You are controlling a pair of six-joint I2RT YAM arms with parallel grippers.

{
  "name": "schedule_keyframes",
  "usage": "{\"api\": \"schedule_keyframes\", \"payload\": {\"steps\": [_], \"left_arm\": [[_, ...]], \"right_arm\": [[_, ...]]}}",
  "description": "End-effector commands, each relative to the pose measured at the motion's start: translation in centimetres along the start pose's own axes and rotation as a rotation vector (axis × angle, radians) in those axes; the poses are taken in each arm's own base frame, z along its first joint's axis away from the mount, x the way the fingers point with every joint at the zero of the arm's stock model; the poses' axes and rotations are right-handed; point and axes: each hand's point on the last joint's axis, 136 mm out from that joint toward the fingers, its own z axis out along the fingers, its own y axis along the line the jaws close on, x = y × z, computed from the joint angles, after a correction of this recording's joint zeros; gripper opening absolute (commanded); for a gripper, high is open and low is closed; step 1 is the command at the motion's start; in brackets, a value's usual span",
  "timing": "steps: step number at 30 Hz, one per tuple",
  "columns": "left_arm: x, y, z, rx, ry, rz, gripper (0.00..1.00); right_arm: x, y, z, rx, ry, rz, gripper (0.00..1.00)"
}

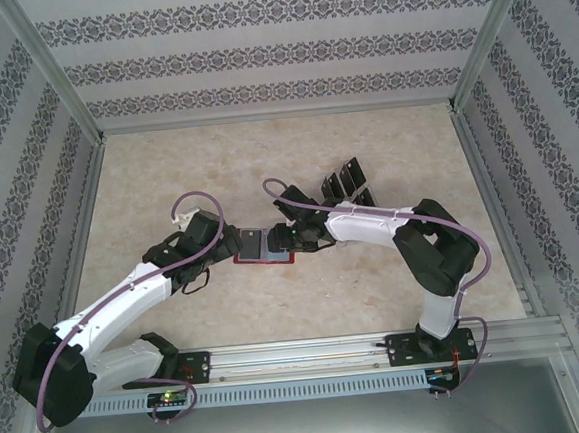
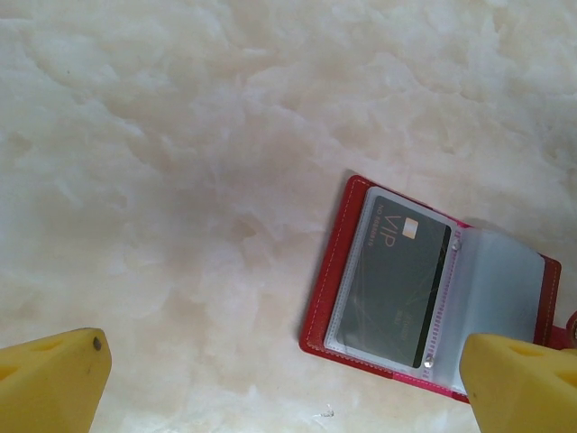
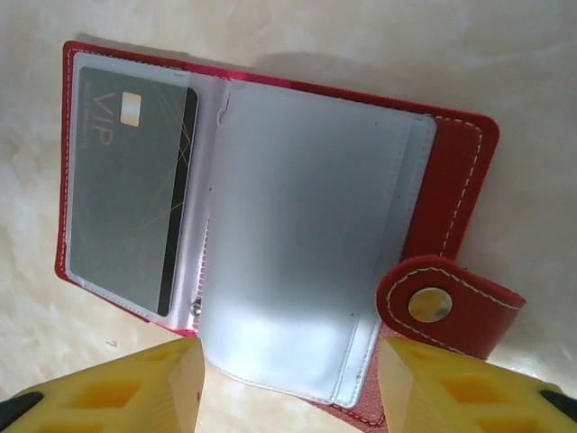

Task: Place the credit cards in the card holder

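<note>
Card holder (image 3: pixel 451 171) open, card (image 3: pixel 126 198) sleeved; clasp tab (image 3: pixel 444 305) clear from right wrist; left tool (image 2: pixel 284 352), right tool (image 3: pixel 290 356) spread, empty.

You are seeing the card holder (image 1: pixel 255 247) lying open between the left gripper (image 1: pixel 228 247) and right gripper (image 1: pixel 279 240), with credit cards (image 1: pixel 345 184) sitting just beyond.

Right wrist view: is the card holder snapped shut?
No, the card holder lies open, clasp tab undone, one VIP card in a clear sleeve.
</note>
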Motion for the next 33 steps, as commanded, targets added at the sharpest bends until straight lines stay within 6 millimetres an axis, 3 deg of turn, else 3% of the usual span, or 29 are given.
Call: {"api": "schedule_keyframes", "payload": {"steps": [1, 21, 33], "left_arm": [[-0.8, -0.5, -0.4, 0.014, -0.013, 0.012, 1.0], [-0.3, -0.3, 0.1, 0.016, -0.012, 0.004, 1.0], [-0.1, -0.4, 0.4, 0.023, -0.008, 0.003, 1.0]], "right_arm": [[0.1, -0.6, 0.2, 0.032, -0.014, -0.022, 0.54], [0.0, 0.4, 1.8, 0.013, 0.017, -0.032, 0.53], [-0.3, 1.6, -1.6, 0.025, -0.059, -0.042, 0.52]]}}
